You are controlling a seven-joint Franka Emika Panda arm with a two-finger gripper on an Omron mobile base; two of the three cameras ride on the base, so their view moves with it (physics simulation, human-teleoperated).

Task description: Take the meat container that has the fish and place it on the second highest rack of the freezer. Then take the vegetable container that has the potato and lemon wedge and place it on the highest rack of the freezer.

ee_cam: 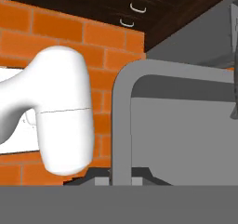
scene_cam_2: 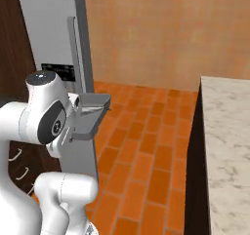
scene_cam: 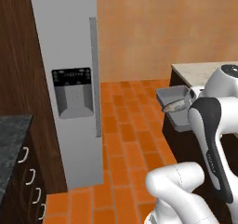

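The grey meat container (scene_cam: pixel 168 95) hangs in the air above the tiled floor, with the silvery-brown fish (scene_cam: pixel 175 107) lying in it. My gripper (scene_cam: pixel 192 96) is shut on the container's rim, mostly hidden behind my own arm. From the right, the container (scene_cam_2: pixel 91 113) juts forward from the gripper (scene_cam_2: pixel 74 103). In the hand view the rim (ee_cam: pixel 122 125) runs up from between the gripper (ee_cam: pixel 122 178) tips. The freezer (scene_cam: pixel 69 46) stands to the left, and its door front hides the racks. The vegetable container, potato and lemon wedge are out of view.
A pale stone counter (scene_cam: pixel 200 71) stands on the right (scene_cam_2: pixel 229 131). A dark counter with handled drawers (scene_cam: pixel 14 139) is at the lower left, beside dark wood cabinets (scene_cam: pixel 18 46). Orange tiled floor (scene_cam: pixel 130 125) lies open between freezer and counter.
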